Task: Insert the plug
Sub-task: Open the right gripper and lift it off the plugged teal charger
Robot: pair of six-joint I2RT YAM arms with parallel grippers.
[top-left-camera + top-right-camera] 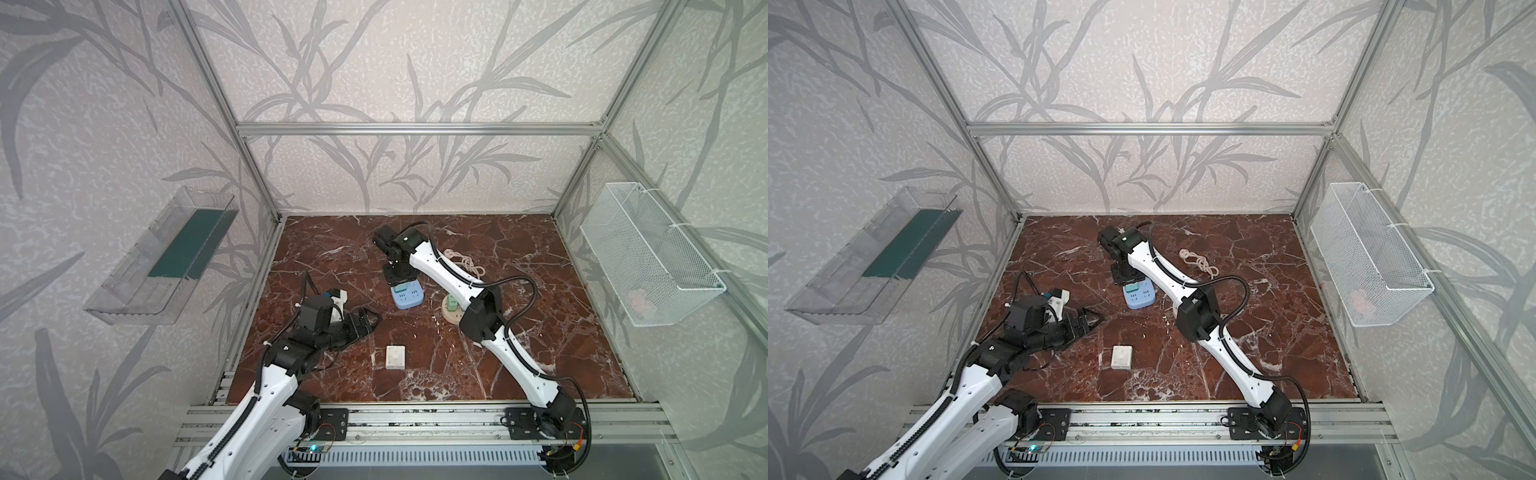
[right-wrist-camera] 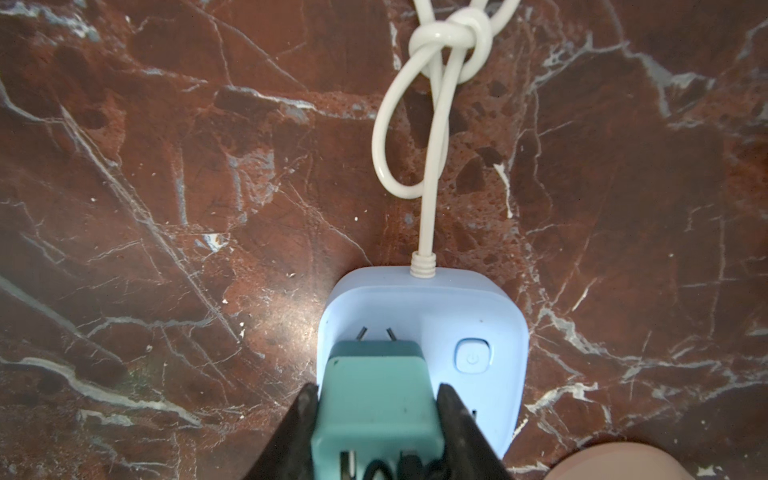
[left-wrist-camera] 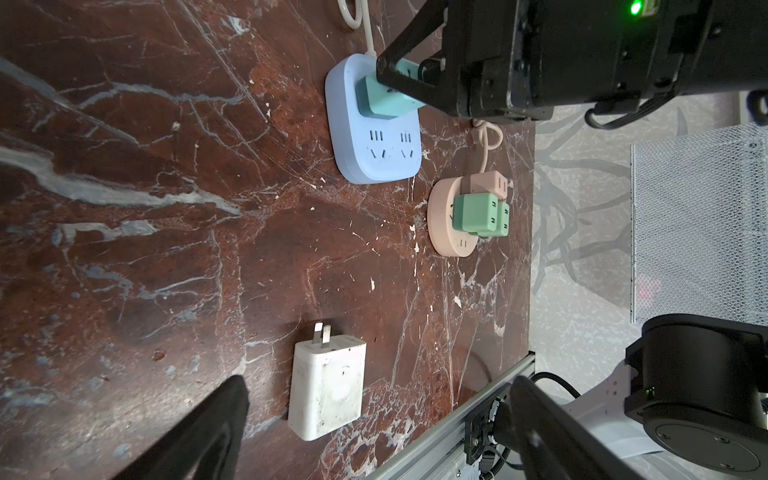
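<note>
Left pincer (image 1: 368, 319) hangs wide open over the 9 o'clock side of the red marble table (image 1: 561, 324), probably to stay clear, while the right pincer (image 2: 378, 390) clamps the teal plastic plug (image 3: 386, 97) by its sides, prongs seemingly half into the pale-blue rounded socket strip (image 3: 374, 145), 12 o'clock of the white square charger (image 3: 328, 386).

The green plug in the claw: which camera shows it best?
The right wrist view: the green plug sits close up in the right gripper, prongs touching the blue power strip. The left wrist view shows the plug side-on; both top views, a sliver.
</note>
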